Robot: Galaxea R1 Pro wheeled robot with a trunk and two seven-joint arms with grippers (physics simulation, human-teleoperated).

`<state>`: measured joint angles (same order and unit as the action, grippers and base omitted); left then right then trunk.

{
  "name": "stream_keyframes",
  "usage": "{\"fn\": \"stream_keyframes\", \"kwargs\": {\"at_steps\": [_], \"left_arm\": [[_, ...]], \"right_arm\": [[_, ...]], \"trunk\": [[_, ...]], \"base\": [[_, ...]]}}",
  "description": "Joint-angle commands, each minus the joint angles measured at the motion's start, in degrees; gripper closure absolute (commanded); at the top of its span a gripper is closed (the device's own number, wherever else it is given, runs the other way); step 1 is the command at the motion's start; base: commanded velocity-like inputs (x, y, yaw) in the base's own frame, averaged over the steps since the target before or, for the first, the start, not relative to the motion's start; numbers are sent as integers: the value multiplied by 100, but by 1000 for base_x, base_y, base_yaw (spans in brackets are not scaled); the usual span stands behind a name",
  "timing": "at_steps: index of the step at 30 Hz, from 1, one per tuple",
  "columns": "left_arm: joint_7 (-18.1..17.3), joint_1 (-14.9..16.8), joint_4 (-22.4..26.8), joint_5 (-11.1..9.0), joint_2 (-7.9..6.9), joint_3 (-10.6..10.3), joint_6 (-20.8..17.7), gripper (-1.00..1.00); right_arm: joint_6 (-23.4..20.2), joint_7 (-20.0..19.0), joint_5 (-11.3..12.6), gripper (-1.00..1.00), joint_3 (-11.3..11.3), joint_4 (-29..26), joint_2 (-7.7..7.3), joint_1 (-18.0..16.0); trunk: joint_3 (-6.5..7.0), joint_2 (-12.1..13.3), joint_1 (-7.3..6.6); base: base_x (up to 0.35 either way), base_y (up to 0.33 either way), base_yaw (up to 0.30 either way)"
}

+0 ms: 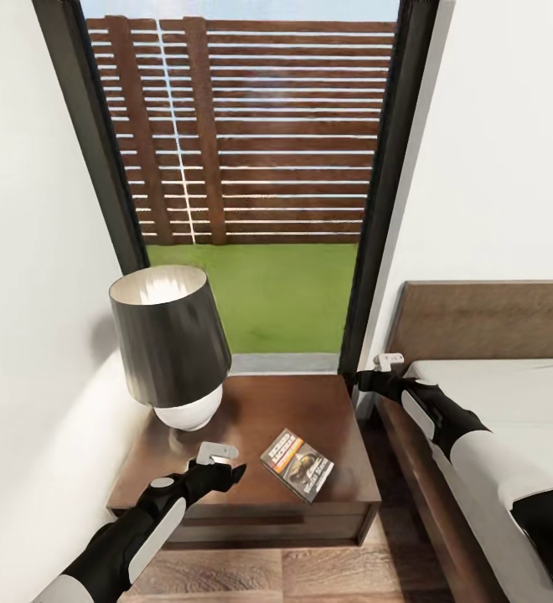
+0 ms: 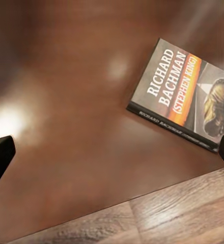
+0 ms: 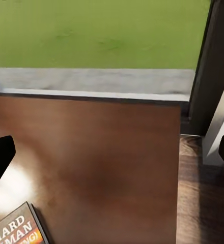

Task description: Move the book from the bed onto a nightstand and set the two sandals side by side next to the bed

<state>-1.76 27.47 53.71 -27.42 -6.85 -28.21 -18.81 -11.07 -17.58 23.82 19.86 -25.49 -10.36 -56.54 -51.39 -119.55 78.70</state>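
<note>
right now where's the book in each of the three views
Head view: the book lies flat on the nightstand, near its front edge, right of the lamp.
Left wrist view: cover and spine show at the picture's right.
Right wrist view: one corner shows at the picture's edge.
Shared landmark: the nightstand's glossy brown top.

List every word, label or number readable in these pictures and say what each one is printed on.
"RICHARD BACHMAN": white lettering on the cover of the small dark paperback book lying on the dark brown wooden nightstand.
"(STEPHEN KING)": on the same cover, along its orange band.
Spine lettering: too small and blurred to read.
Head view: the cover text is too small to read.
Right wrist view: only the fragments "HARD" and "MAN" show.
</note>
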Motion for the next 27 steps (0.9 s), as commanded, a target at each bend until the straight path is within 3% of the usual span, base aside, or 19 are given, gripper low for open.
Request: {"fn": "stream_keyframes", "kwargs": {"at_steps": [1,27], "left_arm": [[0,1,0,0,0,0,0,-100],[0,3,-13,0,-9,62,0,-100]], "right_arm": [[0,0,-1,-100,0,0,3,1],[8,16,-1,-100,44,1,8,3]], "trunk": [[18,42,-23],[485,1085,-594]], "base": [[0,0,0],[0,0,0]]}}
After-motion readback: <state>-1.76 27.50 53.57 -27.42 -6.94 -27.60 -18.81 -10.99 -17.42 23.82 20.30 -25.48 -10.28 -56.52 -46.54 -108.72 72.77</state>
